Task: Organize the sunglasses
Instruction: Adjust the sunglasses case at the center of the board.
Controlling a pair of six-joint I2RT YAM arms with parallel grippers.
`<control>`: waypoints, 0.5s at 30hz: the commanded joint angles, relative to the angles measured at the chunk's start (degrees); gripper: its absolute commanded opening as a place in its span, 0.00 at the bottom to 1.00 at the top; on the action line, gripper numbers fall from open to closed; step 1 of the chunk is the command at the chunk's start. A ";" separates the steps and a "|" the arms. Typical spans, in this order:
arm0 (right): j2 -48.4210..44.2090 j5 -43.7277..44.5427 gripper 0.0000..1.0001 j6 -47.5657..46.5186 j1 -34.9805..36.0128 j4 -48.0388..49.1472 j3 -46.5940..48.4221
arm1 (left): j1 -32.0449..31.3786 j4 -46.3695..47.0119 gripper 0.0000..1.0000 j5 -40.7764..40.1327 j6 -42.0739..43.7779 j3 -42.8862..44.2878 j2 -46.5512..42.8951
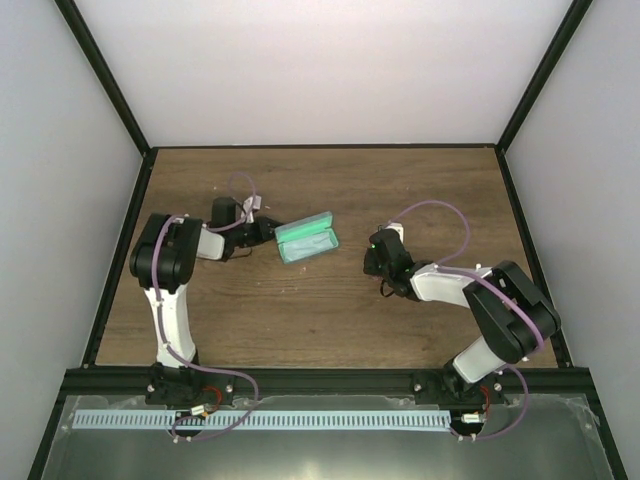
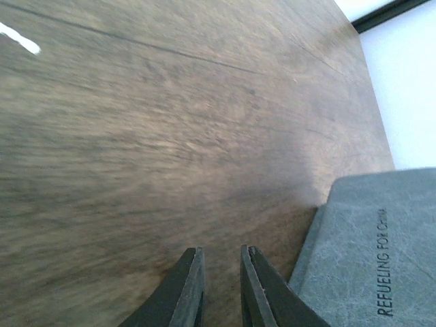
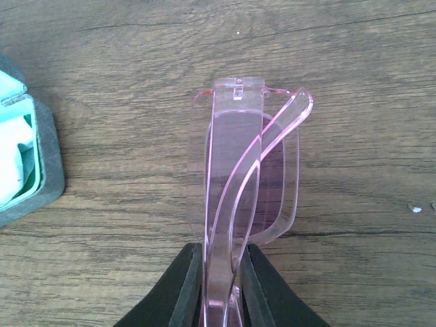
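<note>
Between the right fingers (image 3: 185, 289) a pair of pink, see-through sunglasses (image 3: 238, 170) was held fast: folded, pinched at one end, with the lenses and the curved temple stretched out straight ahead of the fingertips. Beneath them the wooden tabletop (image 3: 354, 82) was seen; whether the frame was resting on the wood or was lifted clear could not be told. Off to the left of those fingers, and a little ahead, the case (image 3: 49, 146) was caught at the edge of the wrist view, with its grey shell, mint lining and lid laid open.

And from above, the layout was made plain. The open case was set between the two arms, nearer to the left fingers than to the right ones, its mint inside turned upward.

Over to the left fingers (image 2: 189, 289) now: they were drawn narrow, only a slim gap was left between the tips, and nothing was gripped in it. Bare wood was spread ahead of them. Just to the right of them the grey outside of the case was seen, close against the right-hand fingertip, with dark lettering (image 2: 385, 266) printed along its side. Whether shell and finger were touching could not be made out.
</note>
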 commanded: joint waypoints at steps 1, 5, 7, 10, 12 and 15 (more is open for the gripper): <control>-0.12 0.03 0.07 -0.30 0.60 1.37 2.34 | -1.84 -0.58 0.19 1.44 1.44 -3.56 1.86; -1.47 -0.04 0.07 -0.18 0.67 1.37 1.96 | -3.58 0.75 0.19 0.44 1.39 -6.31 1.07; -2.17 -0.12 0.07 -0.03 0.72 1.37 1.69 | -5.26 0.65 0.20 -0.58 1.89 -7.03 0.57; -3.14 0.06 0.07 0.22 0.84 1.12 1.42 | -7.94 0.37 0.20 -2.06 1.93 -7.59 -0.68; -3.74 0.15 0.07 0.31 1.05 0.83 1.26 | -9.33 0.22 0.20 -2.83 1.74 -8.27 -1.95; -5.25 0.71 0.07 0.80 1.43 0.04 1.00 | -10.61 -0.08 0.20 -3.94 1.44 -9.52 -4.30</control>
